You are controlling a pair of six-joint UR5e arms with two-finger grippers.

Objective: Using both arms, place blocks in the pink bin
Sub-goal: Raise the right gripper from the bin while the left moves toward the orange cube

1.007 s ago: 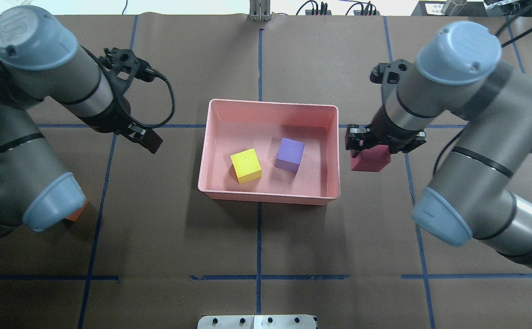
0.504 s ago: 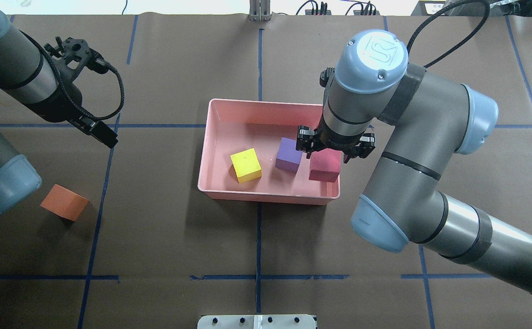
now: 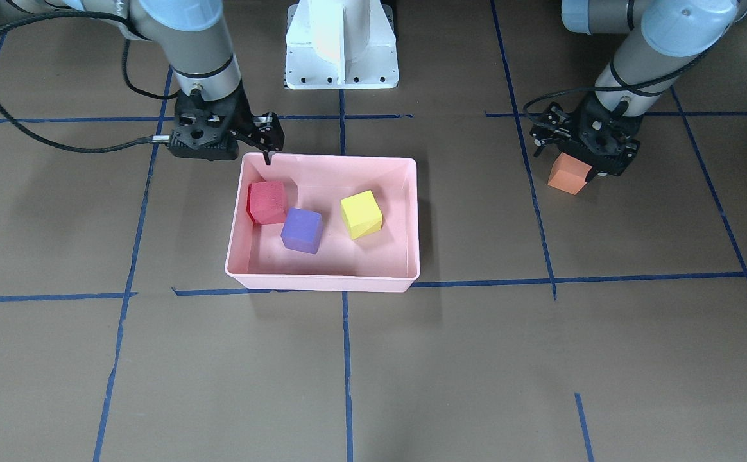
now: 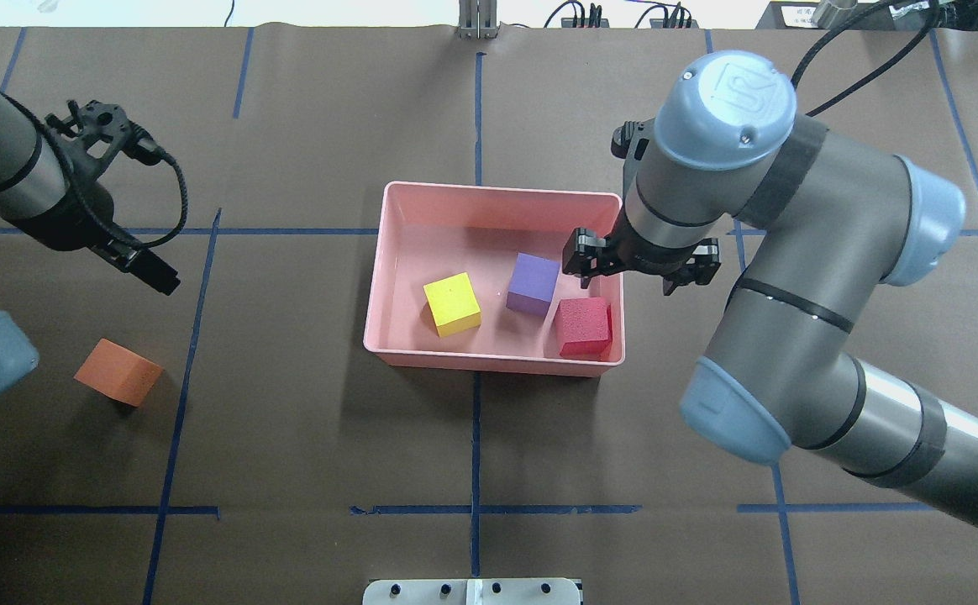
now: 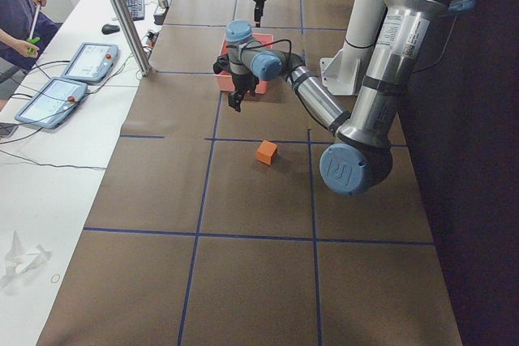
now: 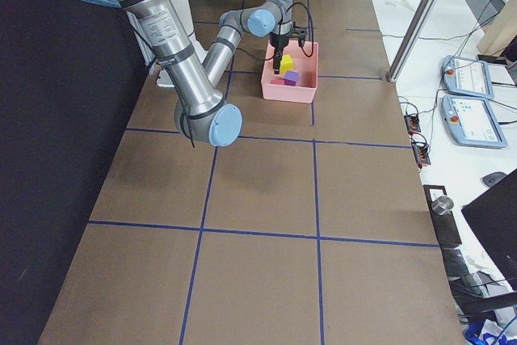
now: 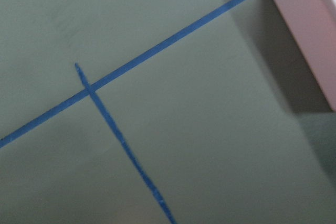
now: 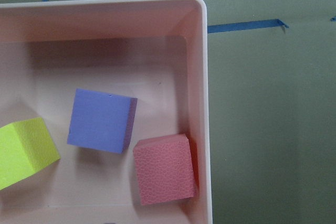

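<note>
Right fingers (image 4: 580, 256), spread and empty, hang over the right-hand wall of the bin (image 4: 497, 192). The red block (image 4: 585, 326) lies inside against that wall, just beside the purple block (image 4: 533, 284); the yellow block (image 4: 452, 304) sits apart from both. Left fingers (image 4: 153, 276), spread, hang above the table (image 4: 329, 437), apart from the orange block (image 4: 118, 371), which lies well outside the bin.
</note>
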